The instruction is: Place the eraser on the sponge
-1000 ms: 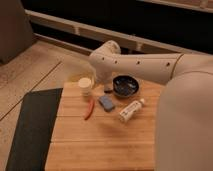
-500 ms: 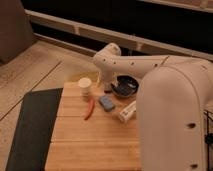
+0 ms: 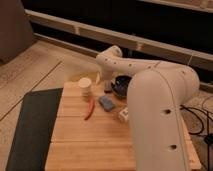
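The eraser (image 3: 108, 88) is a tiny dark block lying on the wooden table (image 3: 75, 140), just left of the dark round bowl (image 3: 120, 85). The blue-grey sponge (image 3: 106, 103) lies flat a little in front of the eraser, with nothing on it. My white arm reaches in from the right and bends down at the table's far edge. The gripper (image 3: 102, 76) hangs there, just above and behind the eraser, open, and I see nothing in it.
A cream cylinder (image 3: 85, 86) stands at the back left of the table. A thin red chili-shaped piece (image 3: 90, 108) lies left of the sponge. A white bottle (image 3: 123, 114) is mostly hidden behind my arm. A dark mat (image 3: 30, 125) lies left of the table.
My arm's thick link has swung nearer the camera and now covers the right of the table and most of the bottle. The gripper end has moved down and sideways. The objects have not moved.
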Controlling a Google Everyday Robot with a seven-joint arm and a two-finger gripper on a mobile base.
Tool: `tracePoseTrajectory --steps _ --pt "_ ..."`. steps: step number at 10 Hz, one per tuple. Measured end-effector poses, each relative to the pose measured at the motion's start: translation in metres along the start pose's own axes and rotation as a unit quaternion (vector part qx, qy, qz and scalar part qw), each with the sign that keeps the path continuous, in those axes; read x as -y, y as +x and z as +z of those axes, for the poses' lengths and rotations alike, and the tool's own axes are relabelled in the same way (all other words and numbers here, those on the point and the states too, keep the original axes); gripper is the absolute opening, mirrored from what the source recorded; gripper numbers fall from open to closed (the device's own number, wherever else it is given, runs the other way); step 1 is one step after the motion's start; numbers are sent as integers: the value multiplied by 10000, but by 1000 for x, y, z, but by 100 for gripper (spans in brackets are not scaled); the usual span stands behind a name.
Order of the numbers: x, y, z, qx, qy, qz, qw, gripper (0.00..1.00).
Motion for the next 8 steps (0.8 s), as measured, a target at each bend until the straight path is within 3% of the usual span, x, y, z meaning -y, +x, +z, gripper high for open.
tracePoseTrajectory --steps 5,8 --pt "2 -10 25 -234 -527 -566 9967 65" --pt "1 -15 45 -488 -884 -907 9907 65"
